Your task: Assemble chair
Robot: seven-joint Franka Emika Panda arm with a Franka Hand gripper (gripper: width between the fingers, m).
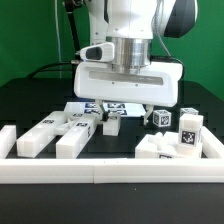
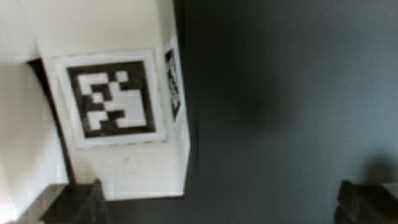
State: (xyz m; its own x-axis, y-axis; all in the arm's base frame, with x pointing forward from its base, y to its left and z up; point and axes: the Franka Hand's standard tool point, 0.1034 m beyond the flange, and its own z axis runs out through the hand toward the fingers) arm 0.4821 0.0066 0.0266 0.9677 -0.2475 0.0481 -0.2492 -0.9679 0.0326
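Gripper (image 1: 118,105) low over matte black table (image 1: 25,110), dark fingers (image 2: 71,205) spread wide, blocky white plastic chair parts (image 1: 60,133) scattered beneath, square-tagged block (image 2: 116,100) between the fingers, near one

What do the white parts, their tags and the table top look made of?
Parts: likely hard plastic, matte white; crisp blocky edges, no grain.
Tags: seemingly printed stickers or paper, flat black-and-white squares flush on the faces.
Table: black, matte, without glare; cloth or coated board, I cannot tell.
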